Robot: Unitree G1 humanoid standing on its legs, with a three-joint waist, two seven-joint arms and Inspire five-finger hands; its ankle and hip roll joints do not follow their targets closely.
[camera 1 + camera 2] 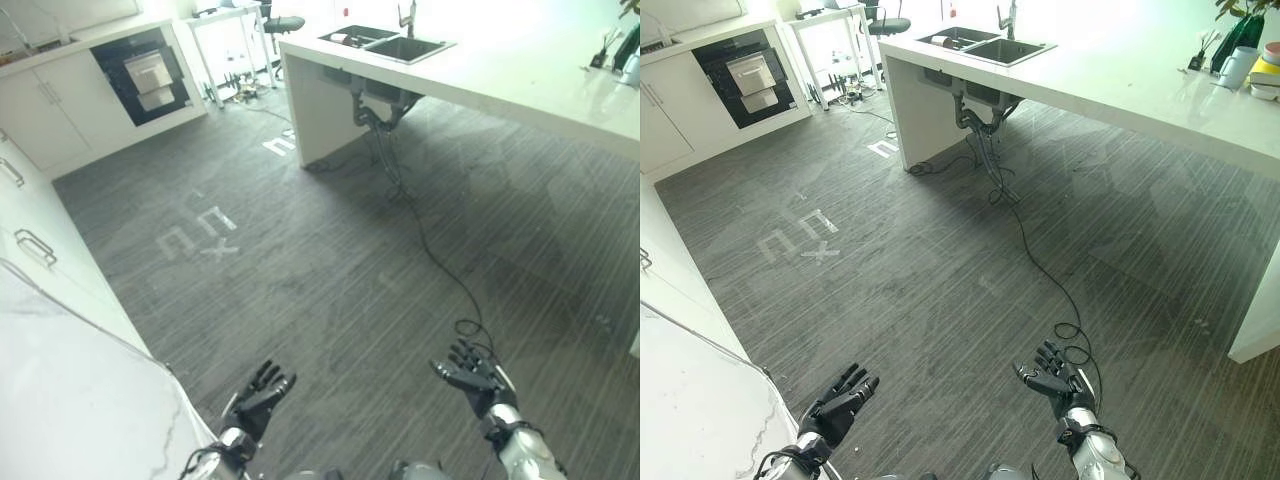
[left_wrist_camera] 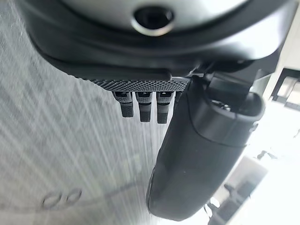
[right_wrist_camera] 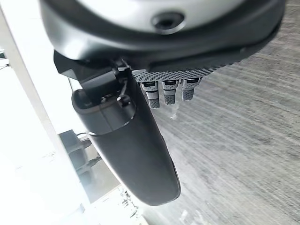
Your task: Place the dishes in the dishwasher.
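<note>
Left hand (image 1: 258, 398) and right hand (image 1: 472, 377) hover above the grey floor (image 1: 330, 260), fingers spread apart and straight, holding nothing.

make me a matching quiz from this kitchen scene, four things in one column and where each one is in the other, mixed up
Things:
1. sink
2. built-in appliance
3. left hand
4. cup

Places:
A. over the floor, low in the head views, beside the near white counter
B. at the far right of the island top, next to a dark green bottle
C. set into the far end of the island top, with a tap behind it
D. in the white cabinets on the far left wall

Pairs: 1-C, 2-D, 3-A, 4-B
</note>
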